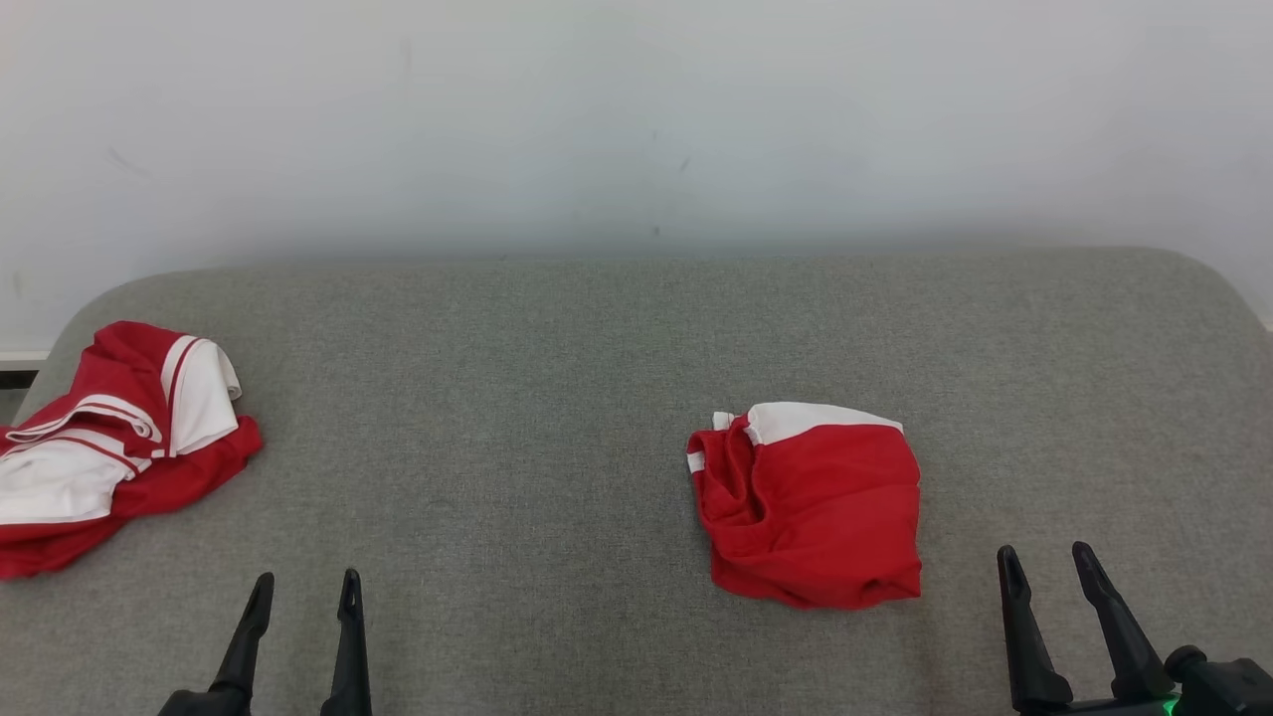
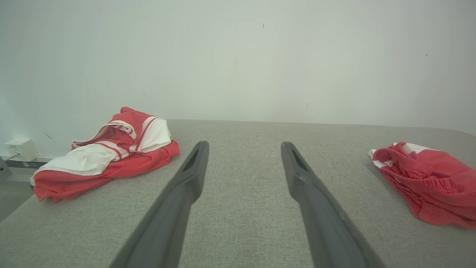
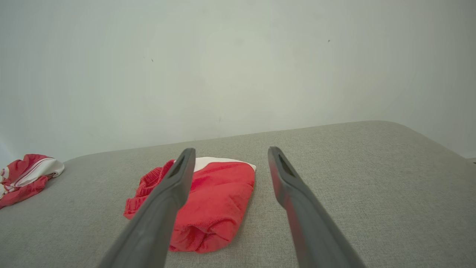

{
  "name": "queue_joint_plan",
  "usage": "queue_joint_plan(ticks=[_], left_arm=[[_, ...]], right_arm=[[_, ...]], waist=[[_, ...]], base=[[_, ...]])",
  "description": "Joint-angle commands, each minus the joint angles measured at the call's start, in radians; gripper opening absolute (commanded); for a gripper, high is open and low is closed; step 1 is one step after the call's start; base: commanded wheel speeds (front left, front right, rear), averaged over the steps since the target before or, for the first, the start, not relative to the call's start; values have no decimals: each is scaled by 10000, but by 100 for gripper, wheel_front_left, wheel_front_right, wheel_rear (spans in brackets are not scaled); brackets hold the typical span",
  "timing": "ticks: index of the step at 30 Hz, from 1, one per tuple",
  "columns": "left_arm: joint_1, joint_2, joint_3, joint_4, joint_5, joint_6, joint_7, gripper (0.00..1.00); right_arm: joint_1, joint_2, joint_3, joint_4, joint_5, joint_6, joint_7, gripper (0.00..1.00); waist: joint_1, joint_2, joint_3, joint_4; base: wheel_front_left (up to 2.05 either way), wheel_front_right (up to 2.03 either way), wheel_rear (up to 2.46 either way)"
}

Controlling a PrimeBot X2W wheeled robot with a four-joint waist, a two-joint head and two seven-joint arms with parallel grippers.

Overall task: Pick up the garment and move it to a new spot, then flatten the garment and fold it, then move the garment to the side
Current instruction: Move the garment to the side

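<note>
A crumpled red and white garment (image 1: pixel 109 438) (image 2: pixel 108 160) (image 3: pixel 26 175) lies at the left edge of the grey padded surface (image 1: pixel 517 418). A second red garment with a white band (image 1: pixel 811 502) (image 2: pixel 424 178) (image 3: pixel 215 197) lies folded into a compact bundle right of centre. My left gripper (image 1: pixel 306 577) (image 2: pixel 244 145) stands open at the near edge, right of the crumpled garment and apart from it, with nothing between its fingers. My right gripper (image 1: pixel 1044 549) (image 3: pixel 231 149) is open too, empty, just right of and nearer than the folded bundle.
A pale wall (image 1: pixel 636 119) rises right behind the surface. The surface has rounded far corners, and the crumpled garment hangs near its left edge. A small white box (image 2: pixel 20 149) sits on a ledge beyond that edge. Bare grey fabric stretches between the two garments.
</note>
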Motion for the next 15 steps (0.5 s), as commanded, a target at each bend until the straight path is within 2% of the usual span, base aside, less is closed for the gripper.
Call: queue_joint_plan(ticks=[1, 7, 15], left_arm=[[100, 0, 23, -56, 100, 6, -2, 100], [87, 1, 26, -56, 7, 9, -2, 100], [-125, 1, -131, -59, -158, 70, -2, 100]], right_arm=[[-21, 28, 3, 24, -36, -22, 5, 100], [-20, -62, 76, -27, 42, -22, -23, 100], [-1121, -1003, 674, 179, 31, -22, 179, 100]], waist=[[0, 0, 0, -3], [0, 0, 22, 25], [0, 0, 288, 127]], base=[[0, 0, 0], [0, 0, 0], [0, 0, 0]])
